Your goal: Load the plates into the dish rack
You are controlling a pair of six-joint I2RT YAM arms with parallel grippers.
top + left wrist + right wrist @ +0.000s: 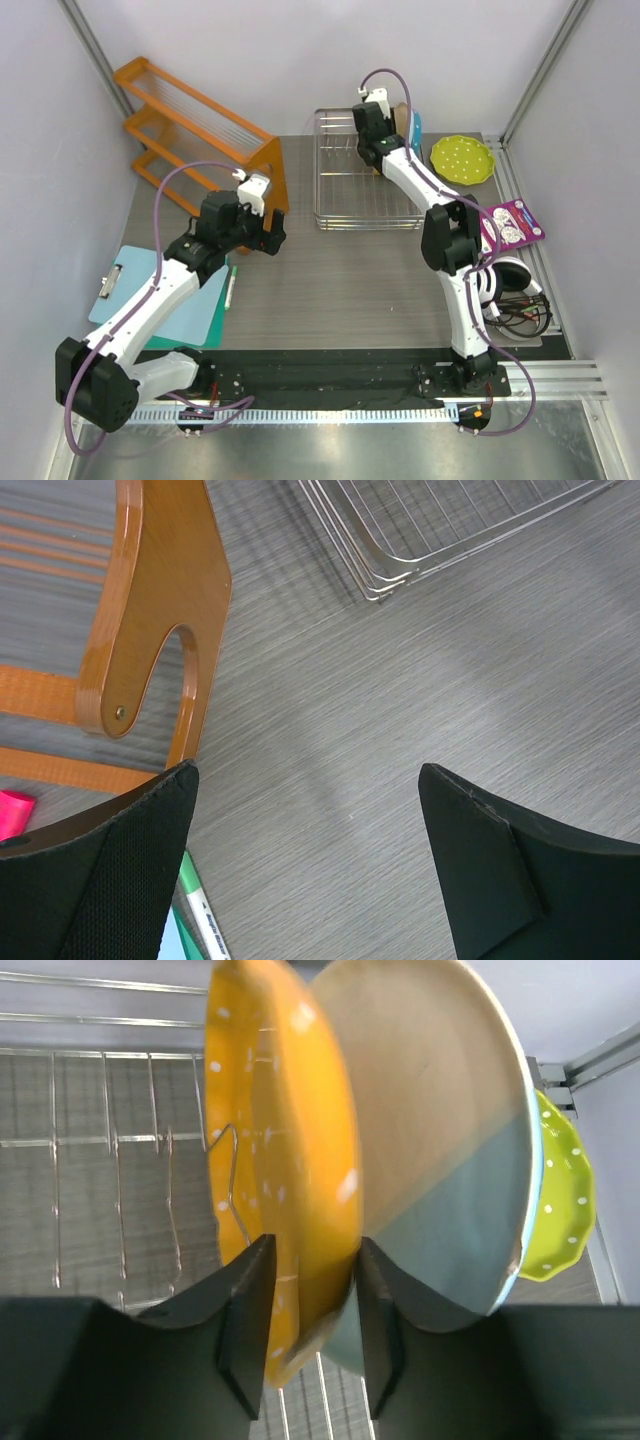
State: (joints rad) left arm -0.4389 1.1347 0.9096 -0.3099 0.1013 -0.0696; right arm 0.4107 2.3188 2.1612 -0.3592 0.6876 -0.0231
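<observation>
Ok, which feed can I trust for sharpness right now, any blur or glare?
Right wrist: the orange plate between the fingers is smeared, dots streaked; the dish rack wires behind are crisp. Left wrist: tabletop sharp with soft shadow bands, fingers near-black. Top external: evenly lit and sharp, glare only on the near metal strip.

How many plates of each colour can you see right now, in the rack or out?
Orange white-dotted round plate: 1
Smooth cream and light-blue round plate: 1
Lime-green white-dotted scalloped plate: 1
Blue plate: 1
Total: 4 plates in view
</observation>
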